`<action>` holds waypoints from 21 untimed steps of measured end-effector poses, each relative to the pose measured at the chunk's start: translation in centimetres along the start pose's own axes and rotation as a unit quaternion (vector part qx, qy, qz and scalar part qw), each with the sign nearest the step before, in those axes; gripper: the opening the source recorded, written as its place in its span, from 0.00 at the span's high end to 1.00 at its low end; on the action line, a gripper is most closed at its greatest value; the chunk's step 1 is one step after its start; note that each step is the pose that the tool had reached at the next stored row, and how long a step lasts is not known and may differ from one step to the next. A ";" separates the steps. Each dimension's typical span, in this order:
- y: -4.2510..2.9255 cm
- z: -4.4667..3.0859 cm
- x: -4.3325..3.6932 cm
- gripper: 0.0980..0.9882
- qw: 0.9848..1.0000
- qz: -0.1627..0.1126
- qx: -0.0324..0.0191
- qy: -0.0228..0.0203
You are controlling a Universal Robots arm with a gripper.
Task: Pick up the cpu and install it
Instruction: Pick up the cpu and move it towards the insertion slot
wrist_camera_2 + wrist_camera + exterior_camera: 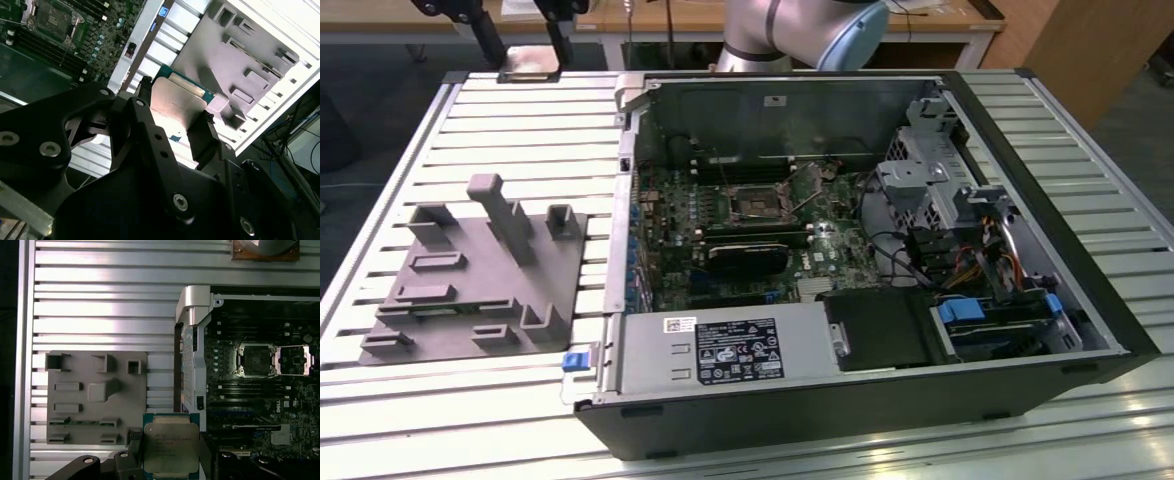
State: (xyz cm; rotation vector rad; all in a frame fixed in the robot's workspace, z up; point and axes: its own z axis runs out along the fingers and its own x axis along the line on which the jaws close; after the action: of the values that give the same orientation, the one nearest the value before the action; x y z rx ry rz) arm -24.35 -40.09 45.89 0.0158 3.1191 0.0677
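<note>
Holding the cpu (171, 447) pinched by opposite edges in the gripper (173, 118), apparently above the bench (100, 315) between tray (95, 395) and case (192, 340), best keeping it level and square to the open socket (256, 360).

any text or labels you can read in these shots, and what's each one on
No text here can be quoted; all print is too small or blurred.
cpu top, held between the fingers: several lines of print, too small to read.
power supply label: blocks of text and marks, blurred.
white sticker beside it: unreadable.
motherboard: white lettering, too small to read.
</note>
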 end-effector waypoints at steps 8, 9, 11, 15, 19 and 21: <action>0.16 0.75 -1.74 0.51 1.000 0.000 0.000 -0.001; 0.22 0.95 -2.22 0.51 1.000 0.000 0.000 -0.001; 0.31 1.33 -3.10 0.51 1.000 0.000 0.000 -0.001; 0.59 2.11 -4.90 0.51 1.000 0.000 0.000 -0.001; 1.04 2.89 -6.72 0.51 1.000 0.000 0.000 -0.001; 1.36 3.16 -7.57 0.51 1.000 0.000 0.000 -0.001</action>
State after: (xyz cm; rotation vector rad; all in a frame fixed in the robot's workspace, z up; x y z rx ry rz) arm -16.70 -38.68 42.96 0.0159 3.1164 0.0678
